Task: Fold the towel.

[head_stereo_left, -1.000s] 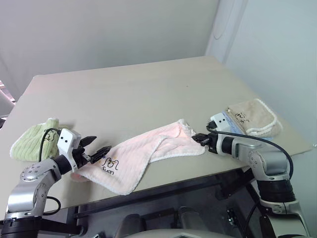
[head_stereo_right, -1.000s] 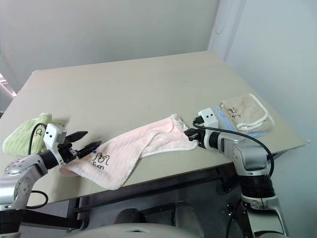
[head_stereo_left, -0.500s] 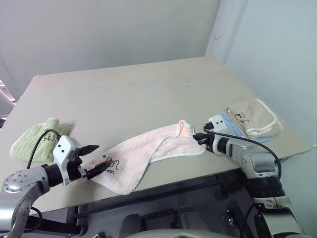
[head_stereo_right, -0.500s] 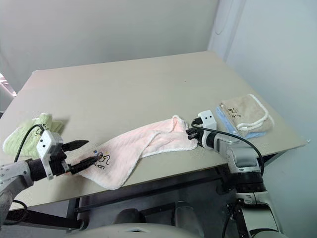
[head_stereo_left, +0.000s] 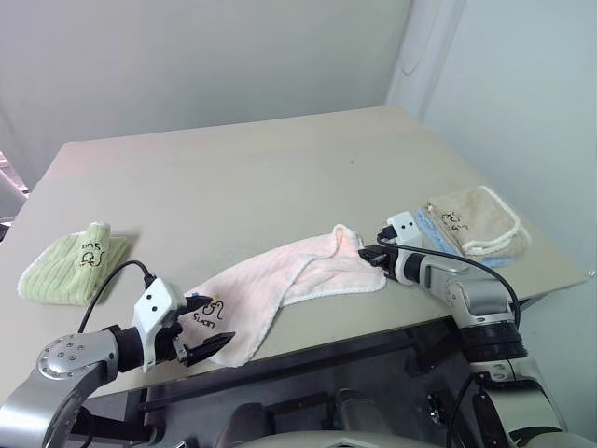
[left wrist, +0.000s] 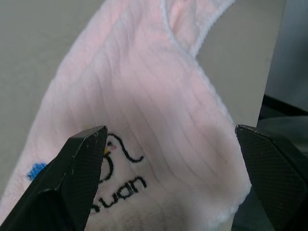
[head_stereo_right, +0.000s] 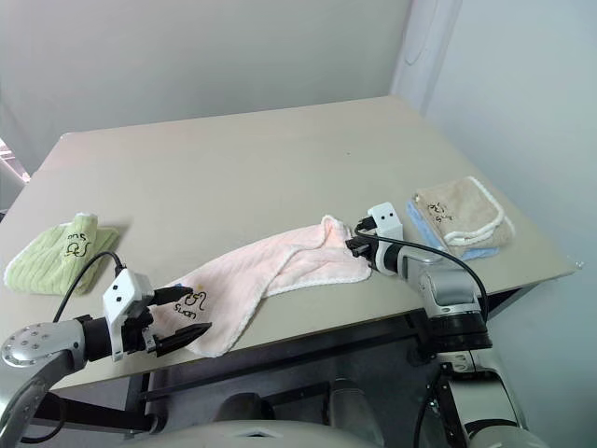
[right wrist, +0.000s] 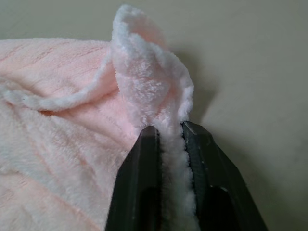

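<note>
Left eye view: beige table (head_stereo_left: 242, 177), grey walls; right gripper (head_stereo_left: 372, 254) seemingly pinches towel (head_stereo_left: 280, 280); left gripper (head_stereo_left: 207, 326) spread.

A beige bench (head_stereo_left: 261, 177) stands in a corner where pale grey walls (head_stereo_left: 187, 56) meet, evenly lit.

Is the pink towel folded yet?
No. The towel lies rumpled and diagonal, its right corner bunched and pinched in the right end effector.

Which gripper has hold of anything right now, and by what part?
The right gripper pinches the pink towel by its white-edged corner. The left gripper is open over the logo end, holding nothing.
</note>
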Available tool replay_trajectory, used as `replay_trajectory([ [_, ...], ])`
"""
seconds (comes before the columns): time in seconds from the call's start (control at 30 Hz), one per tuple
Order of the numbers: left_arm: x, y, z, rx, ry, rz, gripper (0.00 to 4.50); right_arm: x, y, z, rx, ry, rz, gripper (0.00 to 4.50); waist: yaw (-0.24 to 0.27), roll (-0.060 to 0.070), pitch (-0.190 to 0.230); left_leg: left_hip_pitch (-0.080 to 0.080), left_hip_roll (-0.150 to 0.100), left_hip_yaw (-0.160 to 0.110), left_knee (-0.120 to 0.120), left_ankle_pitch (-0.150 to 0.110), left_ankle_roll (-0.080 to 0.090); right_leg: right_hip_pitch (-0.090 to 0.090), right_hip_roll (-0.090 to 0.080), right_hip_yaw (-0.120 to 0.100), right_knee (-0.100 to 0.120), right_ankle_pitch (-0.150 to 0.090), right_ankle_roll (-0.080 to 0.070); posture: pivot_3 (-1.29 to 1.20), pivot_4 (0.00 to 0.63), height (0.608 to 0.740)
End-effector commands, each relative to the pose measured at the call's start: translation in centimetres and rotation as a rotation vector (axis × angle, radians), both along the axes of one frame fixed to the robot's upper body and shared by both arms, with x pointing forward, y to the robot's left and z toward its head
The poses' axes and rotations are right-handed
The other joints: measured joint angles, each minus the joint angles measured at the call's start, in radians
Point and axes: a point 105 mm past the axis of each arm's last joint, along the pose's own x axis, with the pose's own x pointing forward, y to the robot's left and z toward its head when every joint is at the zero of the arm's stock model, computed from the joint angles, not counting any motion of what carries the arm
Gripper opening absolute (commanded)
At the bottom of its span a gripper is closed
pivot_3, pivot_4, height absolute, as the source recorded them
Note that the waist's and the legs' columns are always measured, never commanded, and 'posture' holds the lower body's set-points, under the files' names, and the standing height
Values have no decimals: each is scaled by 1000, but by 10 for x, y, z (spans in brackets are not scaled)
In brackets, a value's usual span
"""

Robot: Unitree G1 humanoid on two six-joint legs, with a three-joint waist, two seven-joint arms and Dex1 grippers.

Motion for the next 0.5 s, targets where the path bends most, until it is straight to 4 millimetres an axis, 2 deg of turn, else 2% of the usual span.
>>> replay_trajectory([
  [0.03,10,-6,13,-10,-71,-4,4500,8,0,21,28,-48,-1,1100,1,0,0,0,0,0,0,0,0,0,0,0,0,0,0,0,0,740],
  [0.1,14,-6,14,-11,-75,-1,4500,9,0,26,34,-59,6,1611,1,0,0,0,0,0,0,0,0,0,0,0,0,0,0,0,0,740],
  [0.2,15,-5,14,-8,-76,3,4500,11,2,31,41,-69,20,2681,0,0,0,0,0,0,0,0,0,0,0,0,0,0,0,0,0,740],
  [0.33,17,-1,15,-8,-79,16,4500,18,4,39,39,-113,32,2681,-1,0,0,-1,0,0,-1,0,0,-1,0,0,0,0,0,0,0,740],
  [0.5,16,-5,22,-1,-91,13,4500,40,5,30,28,-107,-18,2681,-2,0,0,0,0,1,0,0,0,0,0,0,0,0,0,0,0,740],
])
